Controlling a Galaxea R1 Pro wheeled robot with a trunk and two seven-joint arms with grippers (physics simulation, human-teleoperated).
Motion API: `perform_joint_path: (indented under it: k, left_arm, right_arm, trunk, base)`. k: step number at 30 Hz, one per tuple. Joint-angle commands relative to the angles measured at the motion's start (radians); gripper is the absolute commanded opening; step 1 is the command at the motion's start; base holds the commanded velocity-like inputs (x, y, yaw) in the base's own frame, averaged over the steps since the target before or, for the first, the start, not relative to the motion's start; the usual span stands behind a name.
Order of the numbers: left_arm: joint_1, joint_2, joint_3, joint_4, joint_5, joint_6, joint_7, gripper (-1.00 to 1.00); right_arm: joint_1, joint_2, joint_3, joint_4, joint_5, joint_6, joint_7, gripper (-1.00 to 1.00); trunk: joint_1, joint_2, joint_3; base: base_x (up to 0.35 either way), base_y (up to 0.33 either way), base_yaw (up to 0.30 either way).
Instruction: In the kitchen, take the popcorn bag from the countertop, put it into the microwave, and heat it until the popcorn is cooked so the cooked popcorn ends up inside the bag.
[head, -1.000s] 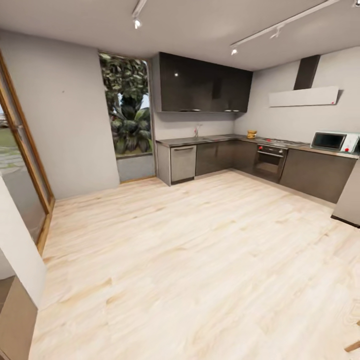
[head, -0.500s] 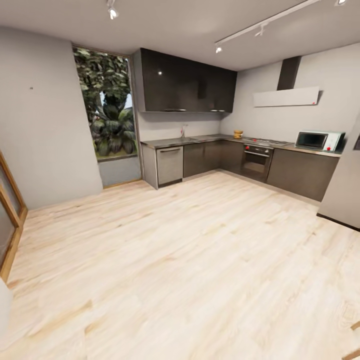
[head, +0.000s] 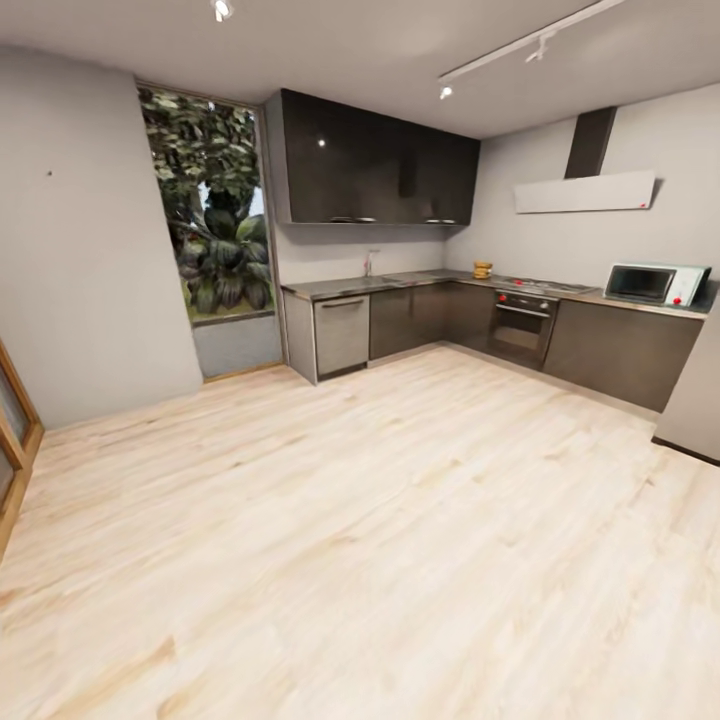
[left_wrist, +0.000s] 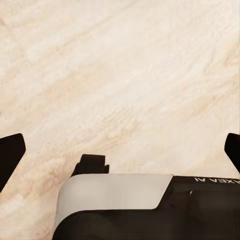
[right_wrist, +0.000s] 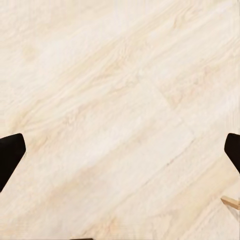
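Both grippers, left gripper (left_wrist: 120, 150) and right gripper (right_wrist: 120, 150), hang with fingers spread wide and nothing between them, over the light wood floor (head: 380, 520). Far across the kitchen, the countertop (head: 400, 281) runs over dark cabinets. On it, the small popcorn bag (head: 483, 270) sits left of the hob; the microwave (head: 656, 284) stands well apart at far right.
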Motion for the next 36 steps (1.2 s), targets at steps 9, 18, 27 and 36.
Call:
perform_joint_path:
  k: [9,18,27,36]
  left_arm:
    - [0.0,-0.001,0.007,0.001,0.001,-0.004,0.0,1.0]
    - [0.0,-0.001,0.007,0.001,0.001,-0.003,0.0,1.0]
    - [0.0,-0.001,0.007,0.001,0.001,-0.003,0.0,1.0]
    - [0.0,-0.001,0.007,0.001,0.001,-0.003,0.0,1.0]
  right_arm:
    - [0.0,0.0,-0.001,0.001,0.001,-0.003,0.0,1.0]
    - [0.0,0.0,-0.001,0.001,0.001,-0.003,0.0,1.0]
    - [0.0,0.0,-0.001,0.001,0.001,-0.003,0.0,1.0]
    - [0.0,0.0,-0.001,0.002,0.001,-0.003,0.0,1.0]
  trunk:
    - [0.001,0.0,-0.001]
    - [0.001,0.0,-0.001]
    - [0.001,0.0,-0.001]
    - [0.001,0.0,-0.001]
  base:
    - [0.343,0.093,0.0]
    - [0.343,0.093,-0.003]
    - [0.343,0.093,-0.228]
    - [0.343,0.034,-0.279]
